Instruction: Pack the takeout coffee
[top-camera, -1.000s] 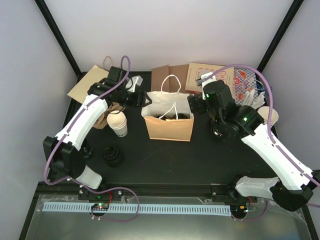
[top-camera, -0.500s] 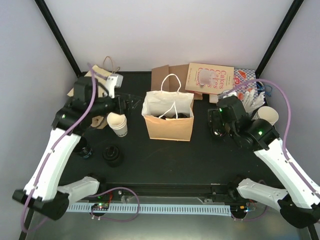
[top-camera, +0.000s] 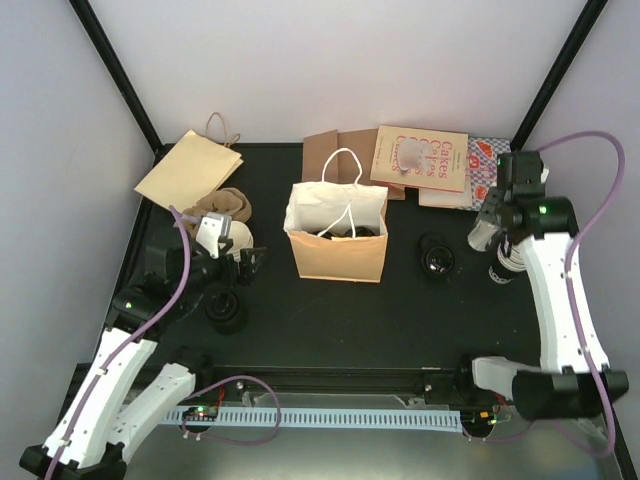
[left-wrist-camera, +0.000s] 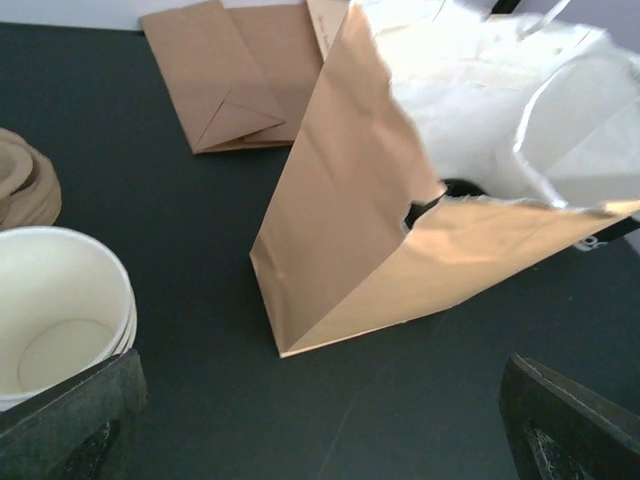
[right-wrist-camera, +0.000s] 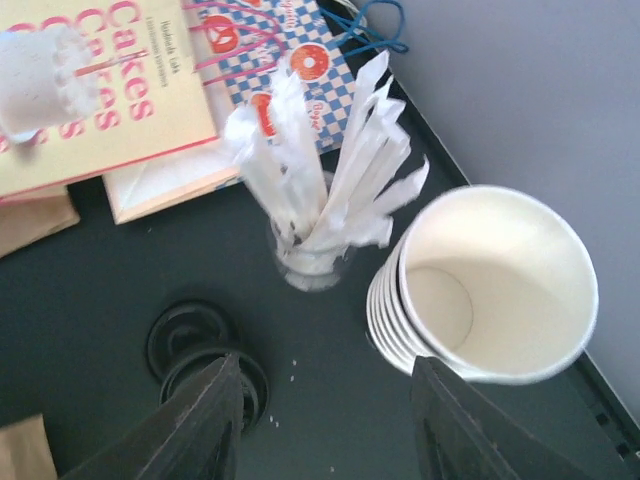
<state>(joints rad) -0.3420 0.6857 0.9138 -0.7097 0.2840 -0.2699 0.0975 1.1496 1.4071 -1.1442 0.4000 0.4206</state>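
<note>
Black desk (top-camera: 400, 310) under pale lilac walls, and here's the count: two arms, one tan paper bag (top-camera: 337, 258) standing open at centre, two stacks of lidless white cups, two piles of loose black lids, one glass of white wrapped sticks (right-wrist-camera: 320, 200), one heap of brown pulp trays (top-camera: 226, 203). Left cup stack (top-camera: 236, 243) sits by the left lid pile (top-camera: 226, 312); right cup stack (right-wrist-camera: 490, 290) is just beside the sticks, right lid pile (top-camera: 437, 257) nearer the bag. Takeout coffee (top-camera: 345, 232) is down inside the bag: only its black lid shows through the mouth, the white cup below is hidden. White handles (top-camera: 345, 152) arch over that opening, and the bag's tan wall stands between coffee and left claw (left-wrist-camera: 320, 420). That claw is raised beside the left cup stack, fingers spread wide, empty. Right claw (right-wrist-camera: 325, 420) hangs above sticks and right cup stack, fingers partly apart, gripping nothing. Along the back: flat folded bags (top-camera: 190, 168), a Cakes box (top-camera: 422, 158), chequered paper (top-camera: 492, 160)
</note>
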